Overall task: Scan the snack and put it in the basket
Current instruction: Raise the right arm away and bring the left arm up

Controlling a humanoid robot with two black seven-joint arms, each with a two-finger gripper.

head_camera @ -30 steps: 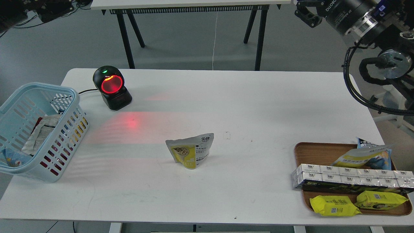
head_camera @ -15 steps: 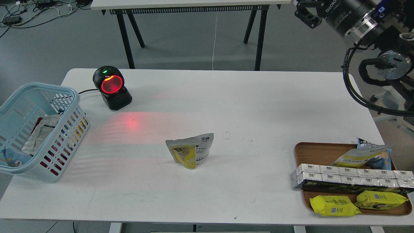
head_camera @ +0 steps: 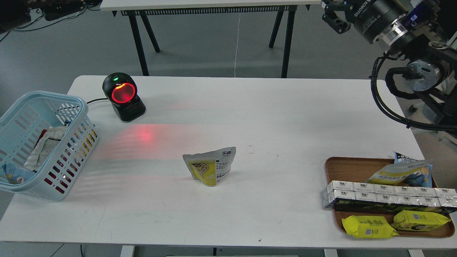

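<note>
The snack (head_camera: pixel 210 166), a small pouch with a silver-grey top and a yellow lower part, stands upright near the middle of the white table (head_camera: pixel 250 107). The light blue basket (head_camera: pixel 43 142) sits at the table's left edge and holds a few packets. My right gripper (head_camera: pixel 332 16) is high at the top right, far from the snack; its fingers are cut off by the view's edge. A dark blurred part of my left arm (head_camera: pixel 14 14) shows in the top left corner; its fingers cannot be made out.
A black scanner (head_camera: pixel 123 96) with a glowing red window stands at the back left and casts a red patch on the table. A wooden tray (head_camera: pixel 353 167) at the front right holds white boxes, two flat yellow packs and a larger bag. Another table stands behind.
My right arm has shifted slightly left and down. The dark shape of my left arm has come back into the top left corner. The snack has not moved.
</note>
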